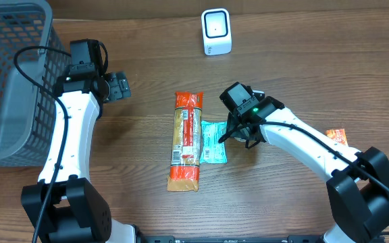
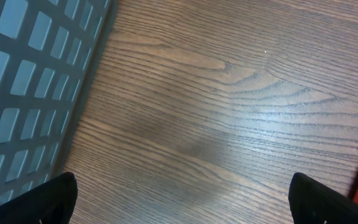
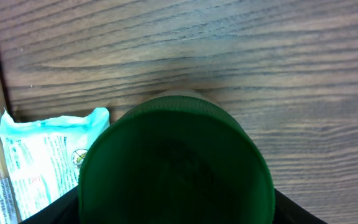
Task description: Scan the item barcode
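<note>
A round dark green lid (image 3: 176, 162) fills the right wrist view, with black fingers pressed against its left and right edges. My right gripper (image 1: 239, 132) is shut on this green-lidded item just right of a teal packet (image 1: 214, 143); in the overhead view the arm hides the item. The white barcode scanner (image 1: 216, 32) stands at the back of the table, well apart from it. My left gripper (image 1: 119, 86) hangs open over bare wood beside the basket, its fingertips (image 2: 58, 199) wide apart with nothing between them.
A long orange pasta pack (image 1: 186, 140) lies left of the teal packet (image 3: 48, 155). A small orange packet (image 1: 336, 136) lies at the right. A grey mesh basket (image 1: 5, 81) occupies the far left.
</note>
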You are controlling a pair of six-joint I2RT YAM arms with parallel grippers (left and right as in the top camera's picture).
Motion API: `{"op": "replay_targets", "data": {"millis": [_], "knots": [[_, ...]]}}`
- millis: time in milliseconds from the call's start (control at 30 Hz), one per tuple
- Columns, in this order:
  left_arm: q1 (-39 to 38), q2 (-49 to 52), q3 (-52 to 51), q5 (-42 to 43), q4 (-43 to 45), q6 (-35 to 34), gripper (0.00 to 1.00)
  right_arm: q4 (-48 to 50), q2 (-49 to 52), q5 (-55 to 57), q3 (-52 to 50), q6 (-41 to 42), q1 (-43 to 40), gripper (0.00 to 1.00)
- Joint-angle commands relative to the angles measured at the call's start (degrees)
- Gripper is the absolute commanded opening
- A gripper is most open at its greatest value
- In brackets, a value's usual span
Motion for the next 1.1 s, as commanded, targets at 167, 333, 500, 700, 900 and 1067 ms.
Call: {"op": "replay_targets", "data": {"millis": [167, 333, 500, 700, 900, 1067], "knots": [[-0.2, 0.1, 0.9, -0.3, 0.0, -0.2, 1.0, -0.3, -0.2, -0.1, 0.6, -17.8, 0.1, 0.74], [-0.2, 0.1, 0.9, -0.3, 0.0, -0.2, 1.0, -0.2, -0.2, -0.3, 0.6, -15.2, 0.1, 1.0], [-0.2, 0.1, 0.9, -0.3, 0.0, -0.2, 1.0, 0.3, -0.2, -2.4, 0.6, -8.2, -0.2, 1.0], [-0.2, 0.1, 0.9, -0.3, 0.0, -0.2, 1.0, 1.3, -0.2, -13.9, 0.6, -8.2, -4.5, 1.0], [-0.2, 0.1, 0.9, -0.3, 0.0, -0.2, 1.0, 0.4, -0.2, -15.8, 0.6, -8.2, -6.8, 1.0], [-0.2, 0.1, 0.9, -0.3, 0.0, -0.2, 1.0, 0.4, -0.2, -15.5, 0.6, -7.5, -6.8, 1.0]]}}
